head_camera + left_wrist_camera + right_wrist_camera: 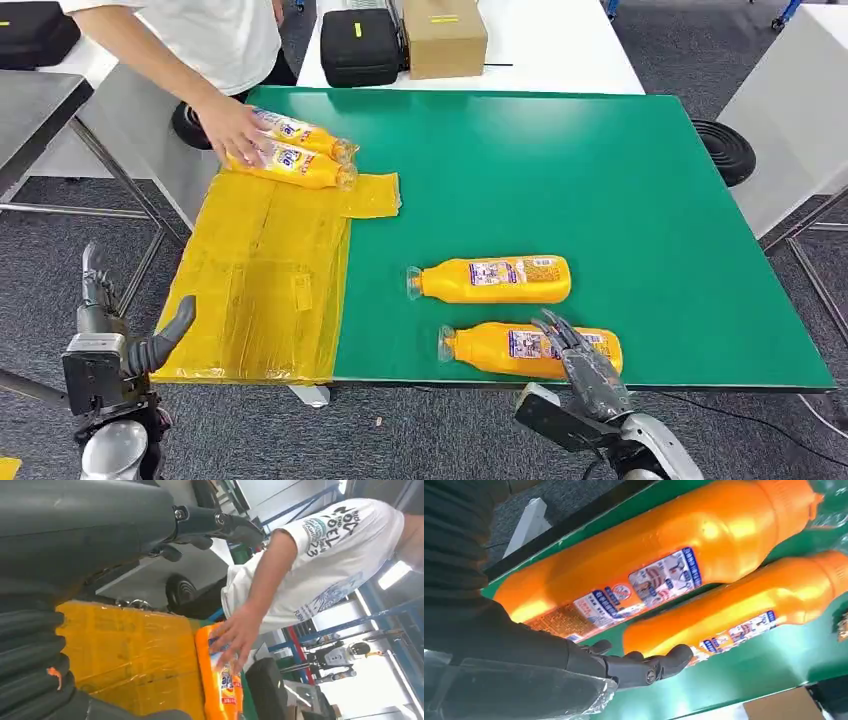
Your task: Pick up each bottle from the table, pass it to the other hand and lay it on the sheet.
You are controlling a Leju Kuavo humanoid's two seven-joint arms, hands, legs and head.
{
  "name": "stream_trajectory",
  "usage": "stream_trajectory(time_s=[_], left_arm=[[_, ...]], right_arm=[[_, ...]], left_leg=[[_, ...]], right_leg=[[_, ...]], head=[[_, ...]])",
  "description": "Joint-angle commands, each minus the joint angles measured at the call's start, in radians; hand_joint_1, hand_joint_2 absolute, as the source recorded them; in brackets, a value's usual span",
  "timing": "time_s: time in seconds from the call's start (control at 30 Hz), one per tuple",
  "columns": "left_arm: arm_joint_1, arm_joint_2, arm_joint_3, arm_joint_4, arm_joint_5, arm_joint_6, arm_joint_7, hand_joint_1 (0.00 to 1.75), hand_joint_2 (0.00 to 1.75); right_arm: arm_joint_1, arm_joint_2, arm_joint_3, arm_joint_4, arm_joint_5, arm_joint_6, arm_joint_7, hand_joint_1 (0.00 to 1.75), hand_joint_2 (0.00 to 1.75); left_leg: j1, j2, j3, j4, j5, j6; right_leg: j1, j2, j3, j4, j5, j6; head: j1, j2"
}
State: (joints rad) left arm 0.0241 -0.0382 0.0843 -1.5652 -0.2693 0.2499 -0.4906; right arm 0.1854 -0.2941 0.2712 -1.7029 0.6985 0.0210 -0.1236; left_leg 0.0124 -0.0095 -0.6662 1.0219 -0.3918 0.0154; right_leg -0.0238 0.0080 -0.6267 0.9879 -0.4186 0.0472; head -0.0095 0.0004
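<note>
Orange bottles: two lie on their sides on the green table near its front edge, the nearer one under the spread fingers of the right hand, which grips nothing, the farther one just behind it. Two more bottles lie at the yellow sheet's far edge under a person's hand. The left hand hangs released beside the table's left edge.

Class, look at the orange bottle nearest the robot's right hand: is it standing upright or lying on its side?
Lying on its side. The nearest bottle rests lengthwise on the green table.
</note>
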Motion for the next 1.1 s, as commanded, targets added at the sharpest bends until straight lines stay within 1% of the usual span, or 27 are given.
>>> stream_trajectory(time_s=[0.03,0.1,0.13,0.2,0.23,0.27,0.3,0.33,0.37,0.43,0.47,0.53,0.57,0.63,0.67,0.73,0.77,0.8,0.83,0.87,0.9,0.93,0.97,1.0,1.03,1.07,1.1], left_arm=[[-0.021,-0.003,-0.025,0.069,0.003,0.009,0.006,0.0,1.75],[-0.021,-0.003,-0.025,0.069,0.003,0.009,0.006,0.0,1.75],[-0.021,-0.003,-0.025,0.069,0.003,0.009,0.006,0.0,1.75],[-0.022,-0.002,-0.026,0.07,0.003,0.008,0.007,0.0,1.75],[-0.024,0.001,-0.029,0.075,0.004,0.005,0.014,0.0,1.75],[-0.026,0.002,-0.03,0.079,0.005,0.004,0.016,0.0,1.75],[-0.029,0.004,-0.031,0.085,0.006,0.004,0.016,0.0,1.75],[-0.037,0.007,-0.034,0.097,0.014,-0.001,0.021,0.0,1.75],[-0.041,0.01,-0.037,0.104,0.016,-0.001,0.021,0.0,1.75],[-0.042,0.012,-0.038,0.111,0.021,-0.002,0.021,0.0,1.75],[-0.041,0.013,-0.038,0.111,0.022,-0.003,0.021,0.0,1.75],[-0.039,0.014,-0.037,0.111,0.023,-0.003,0.021,0.0,1.75],[-0.039,0.014,-0.037,0.111,0.023,-0.003,0.021,0.0,1.75],[-0.039,0.014,-0.037,0.111,0.023,-0.003,0.021,0.0,1.75],[-0.039,0.014,-0.037,0.111,0.023,-0.003,0.021,0.0,1.75],[-0.036,0.015,-0.037,0.11,0.023,-0.002,0.021,0.0,1.75],[-0.035,0.015,-0.036,0.11,0.024,-0.002,0.021,0.0,1.75],[-0.029,0.012,-0.033,0.108,0.026,0.001,0.022,0.0,1.75],[-0.025,0.01,-0.032,0.106,0.027,0.002,0.022,0.0,1.75],[-0.02,0.008,-0.03,0.102,0.026,0.003,0.022,0.0,1.75],[-0.018,0.008,-0.029,0.102,0.026,0.004,0.023,0.0,1.75],[-0.018,0.008,-0.027,0.104,0.027,0.007,0.023,0.0,1.75],[-0.018,0.009,-0.027,0.106,0.029,0.01,0.022,0.0,1.75],[-0.02,0.01,-0.026,0.109,0.034,0.01,0.021,0.0,1.75],[-0.022,0.012,-0.026,0.111,0.037,0.01,0.021,0.0,1.75],[-0.023,0.012,-0.025,0.113,0.037,0.011,0.021,0.0,1.75],[-0.023,0.01,-0.024,0.114,0.036,0.012,0.021,0.0,1.75]], right_arm=[[0.032,-0.052,-0.073,-0.014,-0.019,0.022,0.019,0.0,1.75],[0.032,-0.052,-0.073,-0.014,-0.019,0.022,0.019,0.0,1.75],[0.032,-0.052,-0.073,-0.014,-0.019,0.022,0.019,0.0,1.75],[0.036,-0.052,-0.076,-0.017,-0.019,0.022,0.021,0.0,1.75],[0.043,-0.051,-0.09,-0.026,-0.008,0.024,0.039,0.0,1.75],[0.046,-0.054,-0.098,-0.029,-0.008,0.025,0.041,0.0,1.75],[0.047,-0.057,-0.106,-0.032,-0.009,0.03,0.044,0.0,1.75],[0.049,-0.063,-0.122,-0.035,-0.016,0.046,0.05,0.0,1.75],[0.049,-0.069,-0.129,-0.032,-0.023,0.06,0.052,0.0,1.75],[0.045,-0.084,-0.148,-0.015,-0.035,0.071,0.054,0.0,1.75],[0.043,-0.087,-0.152,-0.011,-0.039,0.073,0.053,0.0,1.75],[0.042,-0.088,-0.155,-0.006,-0.042,0.075,0.051,0.0,1.75],[0.042,-0.088,-0.155,-0.006,-0.042,0.075,0.051,0.0,1.75],[0.042,-0.088,-0.155,-0.006,-0.042,0.075,0.051,0.0,1.75],[0.042,-0.088,-0.155,-0.006,-0.042,0.075,0.051,0.0,1.75],[0.039,-0.086,-0.155,0.0,-0.042,0.076,0.051,0.0,1.75],[0.038,-0.086,-0.157,0.003,-0.042,0.076,0.051,0.0,1.75],[0.025,-0.077,-0.163,0.022,-0.041,0.077,0.049,0.0,1.75],[0.017,-0.071,-0.164,0.031,-0.04,0.078,0.049,0.0,1.75],[0.003,-0.066,-0.163,0.043,-0.033,0.08,0.05,0.0,1.75],[-0.015,-0.064,-0.163,0.057,-0.031,0.081,0.05,0.0,1.75],[-0.031,-0.064,-0.166,0.069,-0.026,0.085,0.048,0.0,1.75],[-0.045,-0.067,-0.17,0.077,-0.023,0.09,0.047,0.0,1.75],[-0.057,-0.077,-0.173,0.084,-0.021,0.093,0.047,0.0,1.75],[-0.075,-0.087,-0.184,0.091,-0.019,0.096,0.047,0.0,1.75],[-0.085,-0.09,-0.192,0.095,-0.02,0.096,0.047,0.0,1.75],[-0.096,-0.09,-0.202,0.1,-0.016,0.101,0.044,0.0,1.75]], left_leg=[[0.0,-0.001,0.009,-0.001,-0.003,0.0],[-0.001,-0.002,0.004,-0.001,-0.001,0.0],[0.0,-0.002,0.007,0.0,-0.003,0.0],[0.0,-0.001,0.003,-0.001,-0.001,0.0],[0.0,0.0,0.006,-0.001,-0.003,0.0],[-0.001,0.0,0.005,-0.001,-0.002,0.0],[0.0,-0.001,0.007,-0.001,-0.003,0.0],[0.0,-0.001,0.006,-0.001,-0.002,0.0],[0.0,-0.002,0.008,-0.001,-0.003,0.0],[0.0,-0.002,0.004,-0.001,-0.001,0.0],[0.0,-0.002,0.007,-0.001,-0.003,0.0],[0.0,0.0,0.004,-0.001,-0.001,0.0],[0.0,0.0,0.007,-0.001,-0.003,0.0],[0.0,0.0,0.004,-0.001,-0.002,0.0],[0.0,0.0,0.007,-0.001,-0.003,0.0],[0.0,-0.001,0.005,-0.001,-0.002,0.0],[0.0,-0.001,0.007,-0.001,-0.003,0.0],[0.0,0.0,0.005,-0.001,-0.002,0.0],[0.0,0.0,0.008,-0.001,-0.003,0.0],[0.0,0.0,0.006,-0.001,-0.002,0.0],[0.0,0.002,0.009,-0.001,-0.003,0.0],[0.0,0.001,0.007,-0.001,-0.003,0.0],[0.0,0.003,0.01,-0.002,-0.004,0.0],[0.0,0.002,0.005,-0.001,-0.002,0.0],[0.0,0.003,0.008,-0.002,-0.003,0.0],[0.0,0.003,0.005,-0.001,-0.002,0.0],[0.0,0.003,0.008,-0.001,-0.003,0.0]], right_leg=[[0.001,-0.002,0.01,-0.002,-0.003,-0.003],[0.0,-0.003,0.004,-0.001,-0.002,-0.001],[0.001,-0.004,0.008,-0.001,-0.004,-0.002],[0.0,-0.002,0.004,-0.001,-0.002,-0.001],[0.001,-0.001,0.008,-0.001,-0.003,-0.002],[0.0,-0.001,0.005,-0.001,-0.002,-0.002],[0.0,-0.002,0.008,-0.001,-0.003,-0.003],[0.0,-0.002,0.006,-0.001,-0.003,-0.002],[0.0,-0.003,0.009,-0.001,-0.004,-0.003],[0.0,-0.003,0.004,-0.001,-0.002,-0.002],[0.0,-0.003,0.008,-0.001,-0.003,-0.003],[0.0,-0.001,0.004,-0.001,-0.001,-0.001],[0.0,-0.002,0.007,-0.001,-0.003,-0.002],[0.0,-0.002,0.005,-0.001,-0.002,-0.001],[0.001,-0.002,0.008,-0.002,-0.003,-0.002],[0.0,-0.002,0.006,-0.001,-0.002,-0.002],[0.001,-0.002,0.008,-0.001,-0.003,-0.003],[0.0,-0.002,0.005,-0.001,-0.002,-0.002],[0.001,-0.001,0.009,-0.002,-0.003,-0.003],[0.001,-0.001,0.007,-0.001,-0.002,-0.002],[0.001,0.0,0.009,-0.002,-0.002,-0.003],[0.001,0.0,0.007,-0.002,-0.002,-0.002],[0.001,0.001,0.01,-0.003,-0.002,-0.003],[0.001,0.001,0.006,-0.002,-0.001,-0.002],[0.001,0.002,0.008,-0.003,-0.001,-0.003],[0.0,0.002,0.005,-0.002,-0.001,-0.002],[0.001,0.001,0.008,-0.002,-0.001,-0.002]], head=[[0.0,0.0],[0.0,0.0],[0.0,0.0],[0.0,0.0],[0.0,0.0],[0.0,0.0],[0.0,0.0],[0.0,0.0],[0.0,0.0],[0.0,0.0],[0.0,0.0],[0.0,0.0],[0.0,0.0],[0.0,0.0],[0.0,0.0],[0.0,0.0],[0.0,0.0],[0.0,0.0],[0.0,0.0],[0.0,0.0],[0.0,0.0],[0.0,0.0],[0.0,0.0],[0.0,0.0],[0.0,0.0],[0.0,0.0],[0.0,0.0]])
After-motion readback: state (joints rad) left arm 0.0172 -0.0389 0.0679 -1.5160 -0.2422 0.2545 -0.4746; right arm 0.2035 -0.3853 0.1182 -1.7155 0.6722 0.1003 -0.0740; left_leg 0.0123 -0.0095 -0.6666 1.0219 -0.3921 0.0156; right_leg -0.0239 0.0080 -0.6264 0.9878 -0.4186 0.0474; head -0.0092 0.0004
